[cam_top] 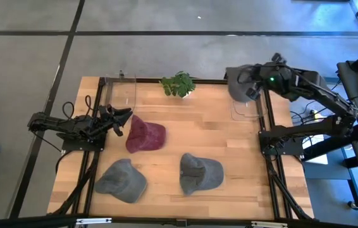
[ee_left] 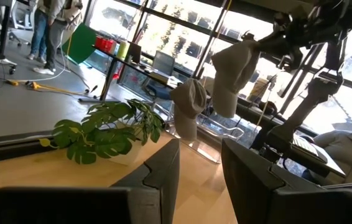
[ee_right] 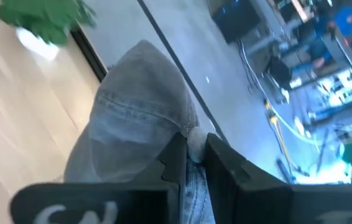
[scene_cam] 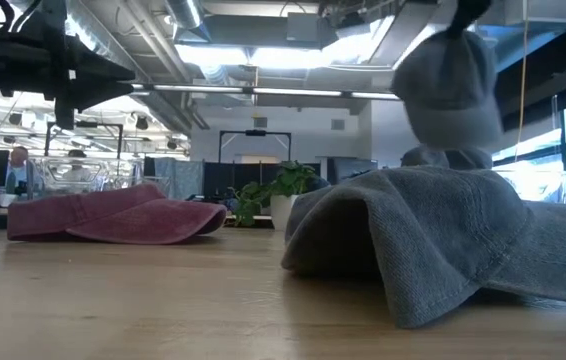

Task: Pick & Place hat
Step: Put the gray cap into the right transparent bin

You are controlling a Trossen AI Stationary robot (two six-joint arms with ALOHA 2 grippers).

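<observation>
My right gripper (cam_top: pixel 255 85) is at the table's far right, shut on a grey hat (cam_top: pixel 238 82). The hat hangs in the air above a clear box (cam_top: pixel 247 109) and also shows in the low view (scene_cam: pixel 448 85) and the left wrist view (ee_left: pixel 232 65). My left gripper (cam_top: pixel 123 118) is open and empty at the table's left, raised beside a maroon hat (cam_top: pixel 146 135). That hat lies flat on the table. Two more grey hats (cam_top: pixel 122 180) (cam_top: pixel 199 173) lie near the front edge. My right gripper pinches a small bunch of the grey hat's cloth (ee_right: pixel 193 139) between its two fingers. The hat's crown (ee_right: pixel 135 112) hangs beyond the fingers. The hat is lifted clear of the table and the box and hangs slack.
A potted plant (cam_top: pixel 179 84) stands at the middle of the far edge. A second clear box (cam_top: pixel 119 95) stands at the far left. Dark frame rails (cam_top: pixel 267 158) run along both sides of the table. Bare wood lies in the middle (cam_top: pixel 210 130).
</observation>
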